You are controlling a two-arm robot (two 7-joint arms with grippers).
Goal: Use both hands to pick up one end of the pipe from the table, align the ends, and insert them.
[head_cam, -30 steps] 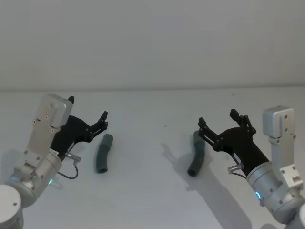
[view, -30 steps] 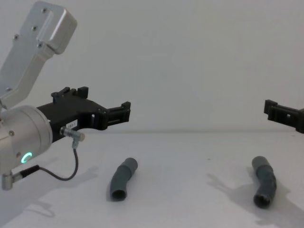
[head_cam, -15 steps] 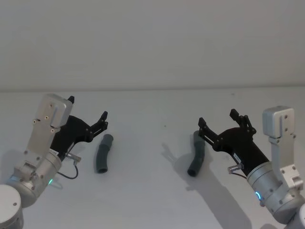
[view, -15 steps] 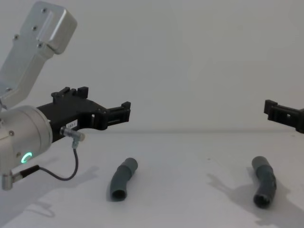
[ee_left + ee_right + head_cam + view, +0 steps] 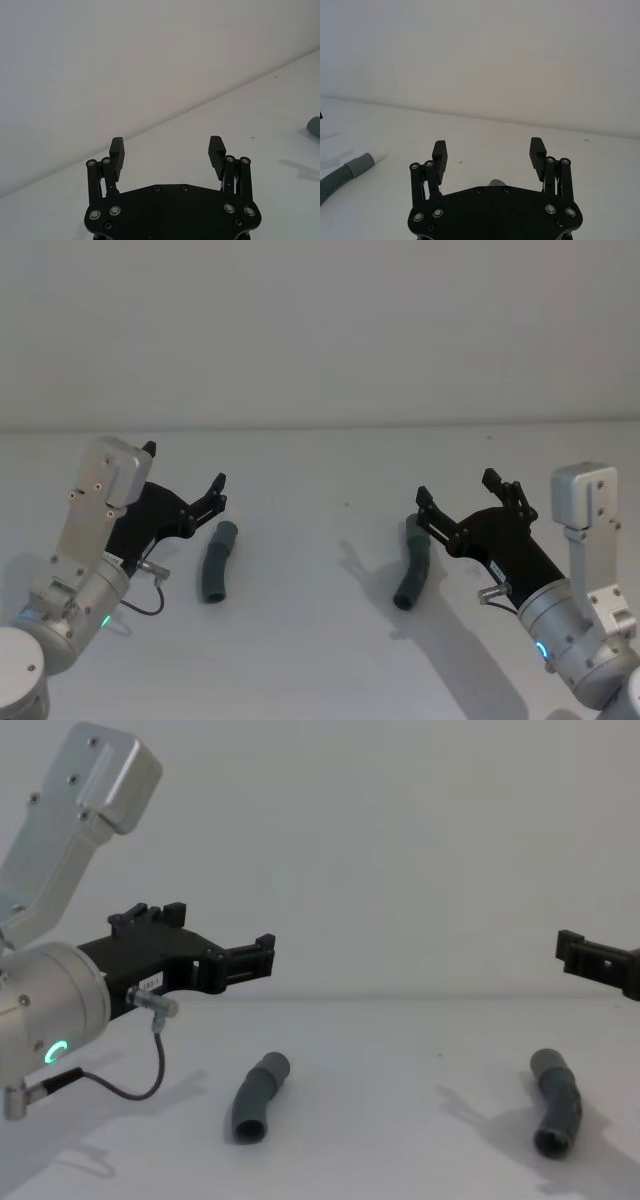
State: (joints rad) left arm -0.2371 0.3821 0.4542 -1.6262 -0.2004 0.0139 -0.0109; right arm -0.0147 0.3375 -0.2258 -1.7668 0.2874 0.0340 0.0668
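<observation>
Bright, even, diffuse light over the white table, with soft pale-grey shadows

The left arm is silver and bends up at the side, low on the robot's left. Its black left tool points forward and toward the middle. The two fingers of this tool are spread wide apart. A small green light glows on its round wrist.

The right arm is silver too and stands low on the robot's right. Its black right tool points forward and toward the middle, with its two fingers also spread wide apart.
</observation>
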